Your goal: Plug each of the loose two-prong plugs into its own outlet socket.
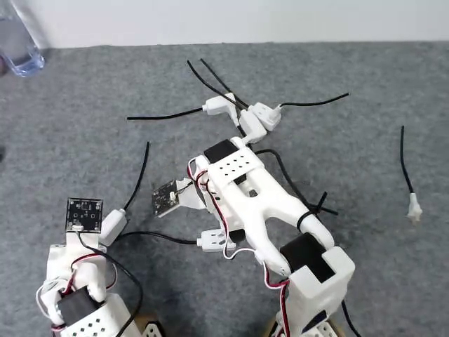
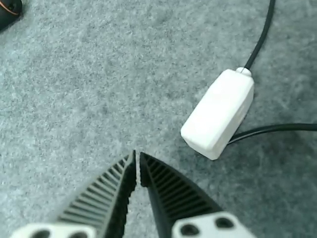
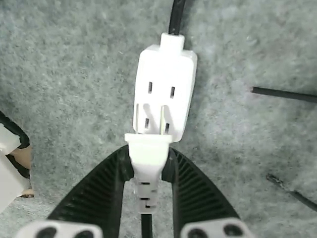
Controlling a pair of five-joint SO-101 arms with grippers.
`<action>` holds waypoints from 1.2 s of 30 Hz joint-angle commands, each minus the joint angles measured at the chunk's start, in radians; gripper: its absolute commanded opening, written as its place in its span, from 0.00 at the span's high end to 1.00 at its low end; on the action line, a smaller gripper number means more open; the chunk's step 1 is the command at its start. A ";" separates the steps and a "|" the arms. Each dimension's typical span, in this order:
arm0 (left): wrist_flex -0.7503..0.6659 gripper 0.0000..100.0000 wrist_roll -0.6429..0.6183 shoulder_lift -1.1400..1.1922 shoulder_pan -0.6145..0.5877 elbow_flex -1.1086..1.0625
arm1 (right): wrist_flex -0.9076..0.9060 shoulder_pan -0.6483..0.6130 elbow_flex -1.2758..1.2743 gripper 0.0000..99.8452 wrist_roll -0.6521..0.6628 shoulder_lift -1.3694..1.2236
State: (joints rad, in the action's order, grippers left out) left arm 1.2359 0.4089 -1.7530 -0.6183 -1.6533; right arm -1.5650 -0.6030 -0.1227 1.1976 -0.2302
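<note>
White two-prong plugs number five. The held plug (image 3: 147,144) is clamped in the right gripper (image 3: 148,154) at six o'clock, its prongs over the face of the first outlet socket (image 3: 163,94). The second, third and fourth plugs lie near twelve and the fifth plug (image 1: 414,208) well apart at three. Sockets number two. The second outlet socket (image 2: 218,114) lies at eight, near the closed, empty left gripper (image 2: 137,159). Black cords (image 1: 161,114) trail over the grey table (image 1: 365,84), and a clear bottle (image 1: 17,45) stands at ten.

left gripper (image 2: 137,157) closed, low | right gripper (image 3: 147,157) extended, clamping plug (image 3: 147,143)
</note>
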 commanded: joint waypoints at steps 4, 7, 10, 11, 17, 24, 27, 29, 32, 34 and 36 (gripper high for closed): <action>-0.009 0.99 0.008 -0.003 -0.006 0.005 | -0.076 0.087 0.164 0.99 0.003 0.087; -0.015 0.99 0.005 -0.003 -0.005 0.005 | -0.077 0.137 0.160 0.99 -0.006 0.196; -0.015 0.99 0.002 -0.003 -0.002 0.005 | -0.041 0.213 0.061 0.99 -0.040 0.294; -0.012 0.99 0.000 -0.003 0.011 0.004 | -0.022 0.242 0.006 0.99 -0.040 0.326; -0.017 0.99 -0.215 -0.003 0.066 0.005 | 0.214 0.397 -0.433 0.99 0.031 0.501; -0.158 0.99 -0.330 -0.003 0.097 -0.004 | 0.479 0.486 -0.740 0.99 0.094 0.588; -0.210 0.99 -0.336 -0.003 0.132 -0.031 | 0.542 0.484 -0.802 0.99 0.094 0.588; -0.213 0.99 -0.336 -0.003 0.170 -0.033 | 0.585 0.483 -0.830 0.99 0.094 0.588; -0.213 0.99 -0.336 -0.003 0.204 -0.033 | 0.616 0.483 -0.853 0.99 0.094 0.588; -0.213 0.99 -0.336 -0.002 0.209 -0.033 | 0.619 0.484 -0.855 0.99 0.087 0.588; -0.213 0.99 -0.336 -0.002 0.206 -0.033 | 0.619 0.486 -0.855 0.99 0.087 0.590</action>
State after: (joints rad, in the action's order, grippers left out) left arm 1.0457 0.0806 -1.7530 -0.4189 -1.6901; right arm -0.9651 -0.1274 -0.9820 1.2804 0.3253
